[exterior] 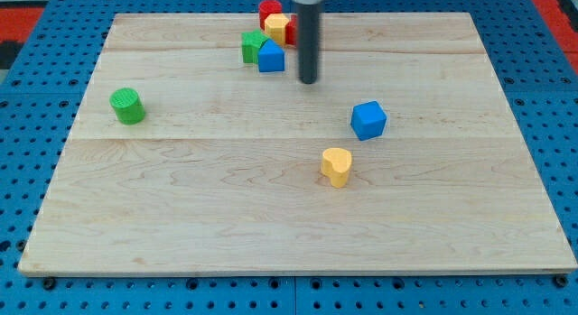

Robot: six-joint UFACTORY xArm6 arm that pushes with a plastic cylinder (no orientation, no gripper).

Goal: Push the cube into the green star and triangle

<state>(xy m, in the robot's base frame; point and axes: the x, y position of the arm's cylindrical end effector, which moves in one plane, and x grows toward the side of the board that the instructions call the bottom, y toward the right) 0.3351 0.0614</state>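
Observation:
The blue cube (368, 120) lies right of the board's middle. The green star (253, 46) and the blue triangle (271, 57) sit touching in a cluster near the view's top, with a yellow block (277, 28) and a red block (270, 9) behind them. My tip (309, 81) moves low over the board just right of the blue triangle, above and left of the blue cube, touching neither.
A green cylinder (127, 106) stands at the view's left. A yellow heart-shaped block (336, 166) lies just below and left of the blue cube. The wooden board (289, 234) ends on a blue pegboard on all sides.

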